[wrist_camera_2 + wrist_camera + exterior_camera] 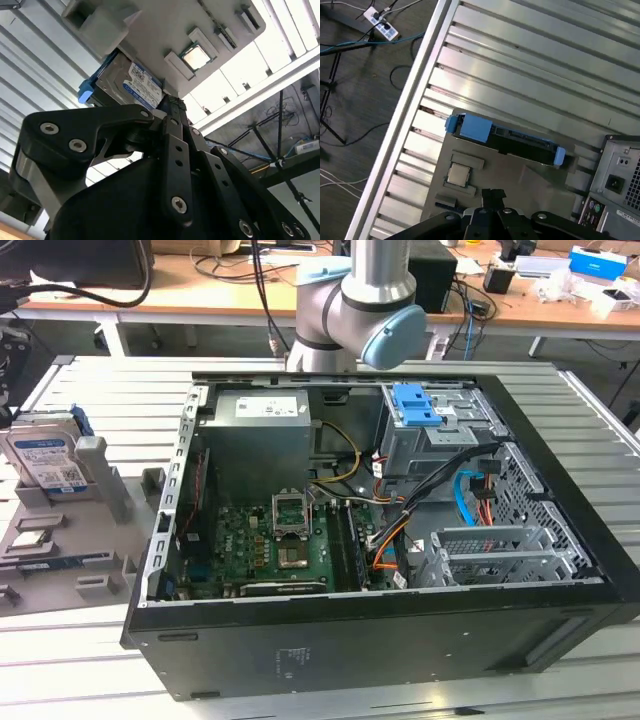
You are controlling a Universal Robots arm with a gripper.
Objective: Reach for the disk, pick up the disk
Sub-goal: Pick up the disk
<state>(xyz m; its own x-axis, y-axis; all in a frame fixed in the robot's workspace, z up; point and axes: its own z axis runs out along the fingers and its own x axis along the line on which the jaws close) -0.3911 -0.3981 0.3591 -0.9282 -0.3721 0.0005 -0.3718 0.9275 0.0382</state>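
The disk (pixel 45 455) stands on edge in a slot of the grey holder (pixel 112 498), apart from the open computer case (pixel 400 645) and on the exterior view's left of it, leaning back so its labelled face tilts upward. In the first wrist view its thin upper edge, capped by blue rails at both ends, runs roughly in line toward the case. The gripper (pixel 493 196) hangs above the holder, not touching the disk, its fingertips closed together on nothing.
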